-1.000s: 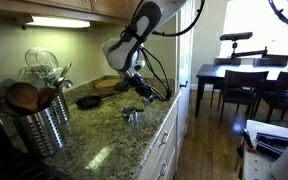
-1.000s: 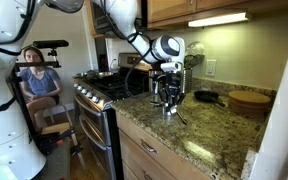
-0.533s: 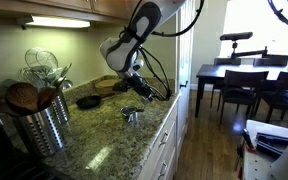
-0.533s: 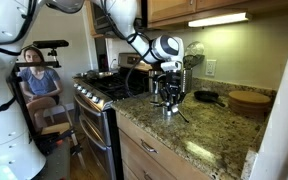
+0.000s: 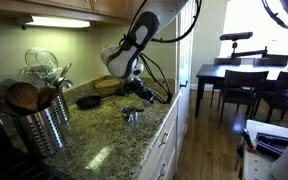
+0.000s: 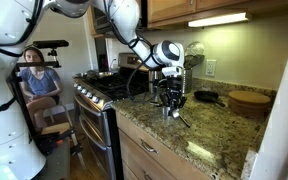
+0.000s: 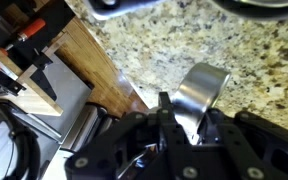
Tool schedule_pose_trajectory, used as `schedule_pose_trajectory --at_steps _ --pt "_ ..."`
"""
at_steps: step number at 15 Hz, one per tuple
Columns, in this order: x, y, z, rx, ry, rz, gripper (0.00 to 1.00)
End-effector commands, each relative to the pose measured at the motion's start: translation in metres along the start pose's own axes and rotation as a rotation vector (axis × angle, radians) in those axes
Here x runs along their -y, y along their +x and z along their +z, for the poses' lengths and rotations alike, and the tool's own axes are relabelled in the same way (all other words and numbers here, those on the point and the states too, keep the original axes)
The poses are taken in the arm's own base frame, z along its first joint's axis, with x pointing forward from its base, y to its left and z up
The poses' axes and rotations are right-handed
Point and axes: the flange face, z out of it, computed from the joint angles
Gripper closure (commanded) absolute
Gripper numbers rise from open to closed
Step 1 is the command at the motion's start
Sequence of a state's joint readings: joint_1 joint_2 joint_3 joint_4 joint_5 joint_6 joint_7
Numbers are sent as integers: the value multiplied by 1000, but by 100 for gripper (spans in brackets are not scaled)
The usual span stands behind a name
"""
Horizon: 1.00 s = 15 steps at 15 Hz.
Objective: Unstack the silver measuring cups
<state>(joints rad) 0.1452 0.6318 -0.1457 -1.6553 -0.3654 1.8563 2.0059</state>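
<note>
Our claw (image 7: 184, 108) stands narrow, its fingers pinching a small shiny silver metal measuring cup (image 7: 200, 88), which hangs tilted over the speckled granite countertop (image 7: 184, 40). In an exterior view we see the other silver measuring cups (image 5: 132, 116) on the counter just below the claw. Behind them lies a black round pan (image 5: 88, 101), and well apart stands a large ribbed steel utensil canister (image 5: 42, 125).

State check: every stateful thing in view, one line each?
gripper: shut on lifted measuring cup
lifted measuring cup: tilted, off the counter
measuring cups on counter: sitting below the gripper
utensil canister: upright, holding utensils
black pan: flat on counter
</note>
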Motion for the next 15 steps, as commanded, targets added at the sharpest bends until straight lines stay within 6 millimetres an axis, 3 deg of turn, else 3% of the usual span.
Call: schedule_pose_trajectory --at_steps 1,15 --pt "7 5 1 -22 7 21 95" --pt "31 2 8 -31 29 27 95"
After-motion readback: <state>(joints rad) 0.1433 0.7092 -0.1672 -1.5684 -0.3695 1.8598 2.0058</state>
